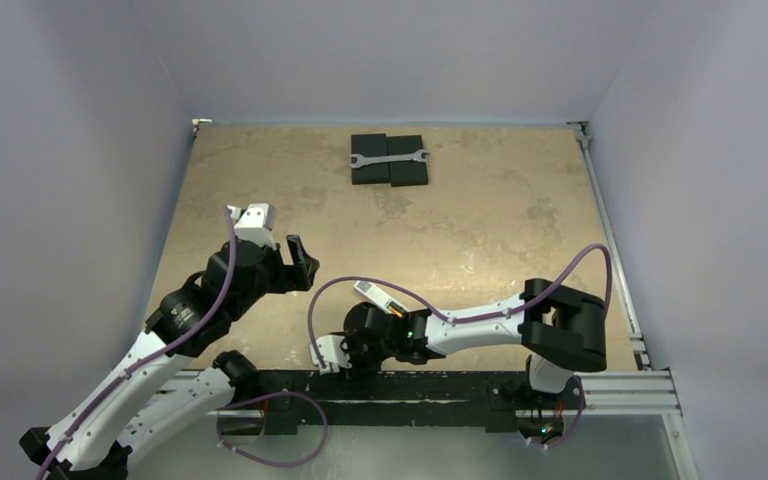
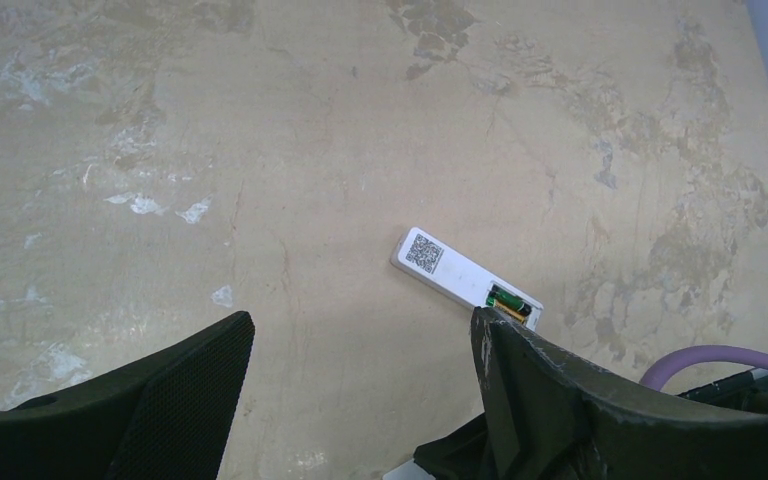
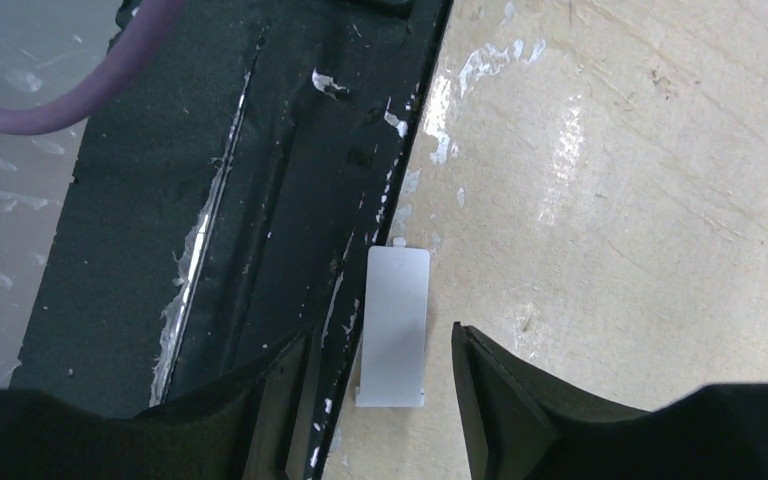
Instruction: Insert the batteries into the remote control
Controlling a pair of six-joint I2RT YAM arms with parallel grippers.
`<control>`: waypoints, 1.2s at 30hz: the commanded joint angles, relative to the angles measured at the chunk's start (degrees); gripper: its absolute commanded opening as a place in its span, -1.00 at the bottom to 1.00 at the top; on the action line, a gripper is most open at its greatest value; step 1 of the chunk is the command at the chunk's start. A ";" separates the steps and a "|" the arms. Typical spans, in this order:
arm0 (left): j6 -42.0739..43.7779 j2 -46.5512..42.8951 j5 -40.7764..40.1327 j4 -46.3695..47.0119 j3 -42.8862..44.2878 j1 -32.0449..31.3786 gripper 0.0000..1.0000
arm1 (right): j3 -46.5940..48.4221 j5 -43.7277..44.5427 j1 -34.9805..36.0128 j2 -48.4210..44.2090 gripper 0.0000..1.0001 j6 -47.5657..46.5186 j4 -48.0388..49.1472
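**Two batteries [image 2: 510, 302] seated, cover [image 3: 395, 325] pickup in hand**

The right gripper [image 3: 380, 340] is seen with its jaws partly parted and nothing held. The small white cover lies flat between them, a gap left on either side, with the black strip [image 3: 260, 200] just to their left. The left gripper [image 2: 360, 322] is spread wide and empty above the table [image 2: 260, 150]. The remote control [image 2: 450, 268] lies ahead of its right finger, back up, compartment open, one green and one gold cell inside. Loading is judged done; the cover is not yet fitted. Next, the right jaws must be lowered squarely and closed across the cover's narrow width — clear of the strip's edge.
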 commanded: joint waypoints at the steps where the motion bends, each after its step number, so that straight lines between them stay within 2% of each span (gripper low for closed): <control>1: 1.43 -0.73 -0.50 1.64 0.59 0.31 0.60 | 2.53 -0.33 -0.22 0.50 0.16 -1.19 -0.43; 14: 1.33 -1.17 -0.67 1.77 0.40 0.35 0.61 | 2.42 -1.33 -2.15 2.86 0.09 -0.74 -0.62; 36: 1.22 -0.96 -0.67 1.65 0.41 0.35 0.62 | 3.09 -4.61 -3.26 6.40 -0.08 2.26 -7.77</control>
